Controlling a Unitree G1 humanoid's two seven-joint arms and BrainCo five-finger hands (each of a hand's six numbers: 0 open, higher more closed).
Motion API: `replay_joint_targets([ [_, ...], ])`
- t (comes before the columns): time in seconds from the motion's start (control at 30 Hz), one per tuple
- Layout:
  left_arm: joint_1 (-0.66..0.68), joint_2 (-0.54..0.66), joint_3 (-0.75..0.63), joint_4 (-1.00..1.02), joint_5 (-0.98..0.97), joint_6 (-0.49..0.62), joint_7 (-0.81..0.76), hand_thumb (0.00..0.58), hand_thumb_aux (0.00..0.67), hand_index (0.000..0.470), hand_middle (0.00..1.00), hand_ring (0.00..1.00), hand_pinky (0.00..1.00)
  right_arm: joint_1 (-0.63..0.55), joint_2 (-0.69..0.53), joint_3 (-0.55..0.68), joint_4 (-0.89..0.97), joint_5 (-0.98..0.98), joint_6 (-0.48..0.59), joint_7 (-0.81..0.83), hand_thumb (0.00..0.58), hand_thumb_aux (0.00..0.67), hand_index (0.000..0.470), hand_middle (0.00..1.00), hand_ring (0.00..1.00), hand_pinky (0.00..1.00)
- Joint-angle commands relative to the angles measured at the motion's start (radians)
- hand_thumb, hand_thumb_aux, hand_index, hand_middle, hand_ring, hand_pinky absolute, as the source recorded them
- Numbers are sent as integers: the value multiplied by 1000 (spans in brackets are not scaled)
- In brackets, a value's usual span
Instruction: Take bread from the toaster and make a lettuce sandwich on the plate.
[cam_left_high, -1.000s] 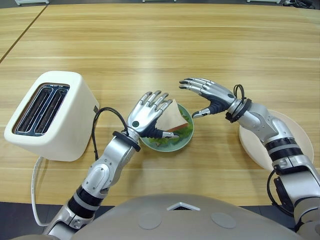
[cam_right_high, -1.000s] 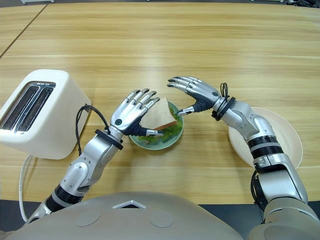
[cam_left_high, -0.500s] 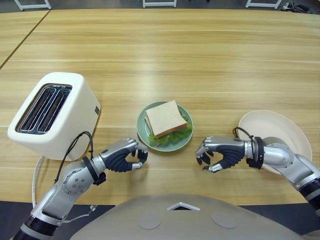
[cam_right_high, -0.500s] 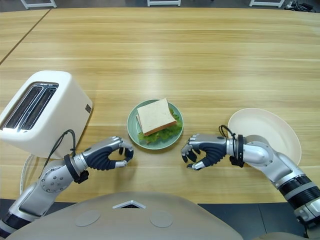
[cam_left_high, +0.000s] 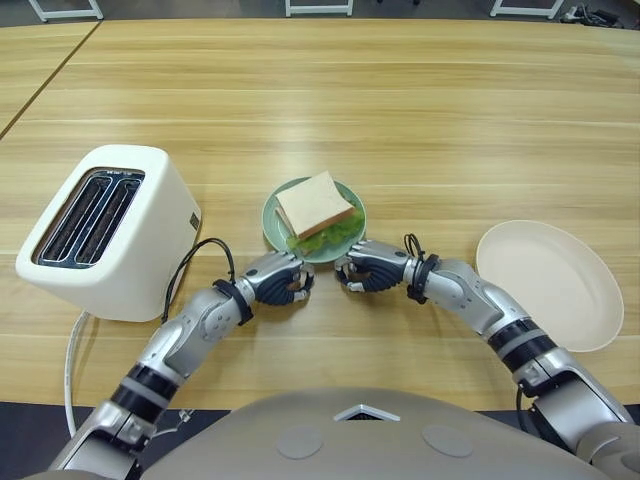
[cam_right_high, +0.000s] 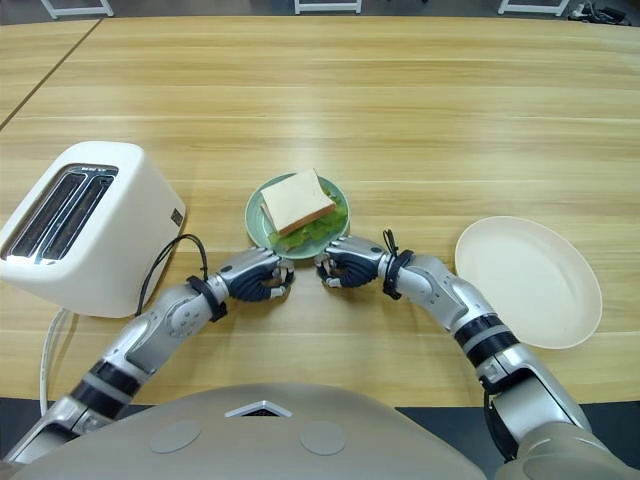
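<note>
A sandwich sits on the small green plate (cam_left_high: 273, 222): a slice of bread (cam_left_high: 314, 204) on top, with lettuce (cam_left_high: 332, 233) sticking out under it toward the near right. My left hand (cam_left_high: 276, 279) is curled into a fist at the plate's near left rim. My right hand (cam_left_high: 364, 270) is curled the same way at the near right rim. Both fists lie against or just short of the rim, and neither holds anything. The white toaster (cam_left_high: 105, 228) stands at the left, its two slots dark.
A larger white plate (cam_left_high: 545, 283) lies bare at the right, beyond my right forearm. My own black cable (cam_left_high: 203, 255) loops over my left wrist, and a white cord (cam_left_high: 70, 360) runs off the near edge. Open wooden table stretches behind the green plate.
Both fists have moved forward and inward from the table's near side to the green plate's near rim. The plate with the sandwich has slid a little away and to the left.
</note>
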Motion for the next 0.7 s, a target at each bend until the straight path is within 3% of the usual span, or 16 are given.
replay_joint_targets([
  [0.03, -115, -11, -14, 215, 82, 36, 77, 580, 670, 470, 1000, 1000, 1000, -45, 43, 66, 199, -125, 49, -49, 580, 670, 470, 1000, 1000, 1000],
  [0.27, -259, -56, -33, 425, 76, -34, 238, 580, 670, 470, 1000, 1000, 1000, -234, 165, 115, 468, -176, 52, -243, 580, 670, 470, 1000, 1000, 1000],
  [0.33, -250, -53, -43, 409, 87, -48, 265, 578, 631, 442, 1000, 1000, 1000, -247, 164, 104, 477, -161, 26, -283, 580, 670, 470, 1000, 1000, 1000],
  [0.37, -232, -46, -45, 371, 96, -49, 281, 547, 510, 358, 1000, 1000, 1000, -239, 145, 90, 442, -158, 15, -308, 528, 470, 330, 1000, 1000, 1000],
  [0.4, -197, -36, -37, 308, 103, -46, 298, 489, 405, 284, 1000, 1000, 1000, -213, 112, 72, 368, -159, 7, -331, 449, 352, 247, 1000, 1000, 1000],
  [0.43, -159, -27, -28, 244, 109, -41, 314, 443, 344, 241, 1000, 1000, 1000, -178, 88, 47, 290, -142, -4, -344, 294, 200, 140, 898, 898, 898],
  [0.47, -106, -23, -11, 165, 108, -37, 339, 307, 210, 147, 918, 918, 918, -128, 65, 12, 199, -99, -20, -337, 0, 0, 0, 357, 357, 357],
  [0.5, -55, -24, 7, 98, 87, -38, 348, 0, 0, 0, 4, 4, 4, -79, 44, -23, 114, -62, -37, -338, 0, 0, 0, 0, 0, 0],
  [0.6, 84, -53, 90, -40, -100, -112, 379, 0, 0, 0, 0, 0, 0, 40, -1, -117, -27, 119, -134, -315, 0, 0, 0, 0, 0, 0],
  [0.7, 129, -83, 161, -51, -304, -224, 381, 0, 0, 0, 0, 0, 0, 76, 17, -173, -21, 326, -241, -273, 0, 0, 0, 0, 0, 0],
])
